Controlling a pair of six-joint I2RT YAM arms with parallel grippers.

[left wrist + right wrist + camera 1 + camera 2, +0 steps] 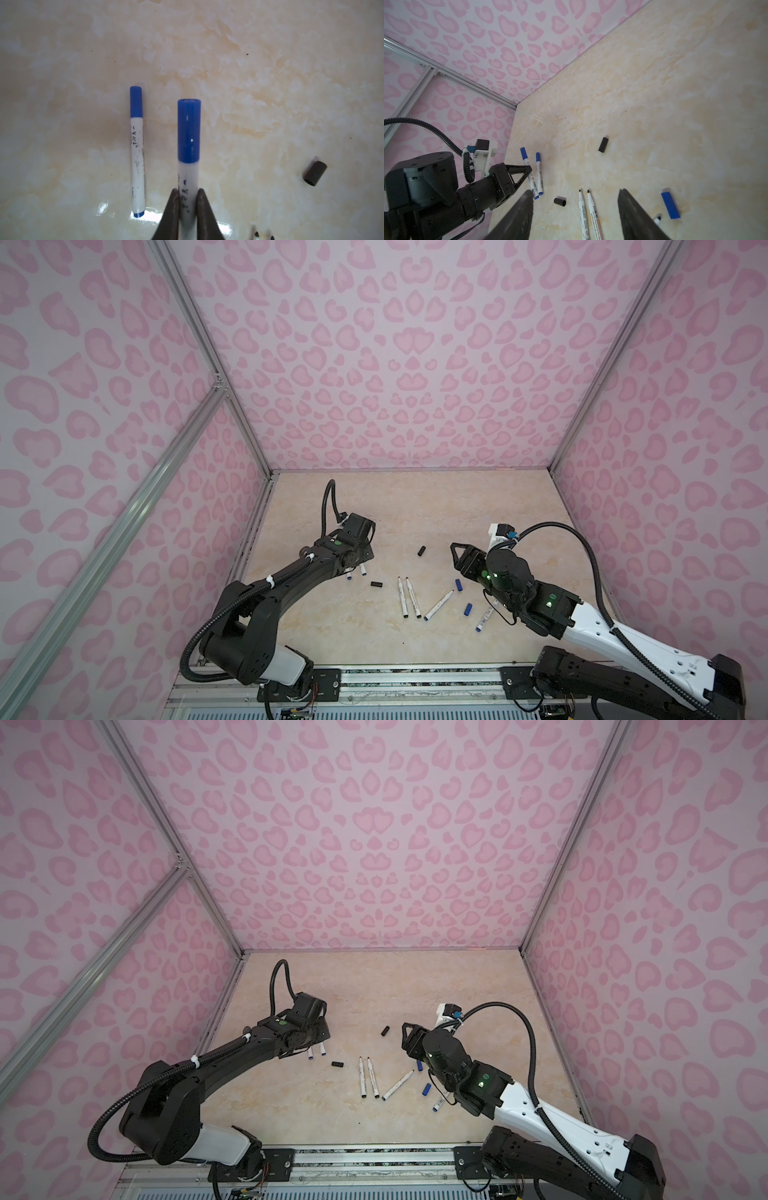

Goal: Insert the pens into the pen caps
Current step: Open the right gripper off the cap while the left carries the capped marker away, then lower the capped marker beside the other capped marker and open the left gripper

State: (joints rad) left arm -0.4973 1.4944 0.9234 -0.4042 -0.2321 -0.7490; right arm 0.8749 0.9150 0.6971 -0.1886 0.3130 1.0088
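Your left gripper (188, 194) is clamped on the white barrel of a capped pen (188, 166), whose fitted cap (189, 128) is blue and points away from the jaws, low over the left side of the table (457, 497). Just beside it and parallel lies a second capped pen (137, 151), white with smudged dark print, blue-capped at one end with a blue plug at the other. Your right gripper (575, 192) hangs over the right side with its jaws well apart and nothing between them. Near the middle, the left bare pen (402, 598) and the right bare pen (412, 597) lie close together, nearly parallel, with dark pointed tips far and black plugs near. To their right, a slanted pen (438, 605) points its tip far-right and its blue plug near-left. A fourth bare pen (485, 619) is partly hidden under your right arm, with only its blue-plugged near end clear. One loose black cap (422, 551) sits farther back between the grippers, and another loose black cap (376, 584) lies between the capped pens and the pair. A loose blue cap (459, 584) lies just right of the slanted pen's tip, and a nearer loose blue cap (468, 609) lies between the slanted pen and the fourth.
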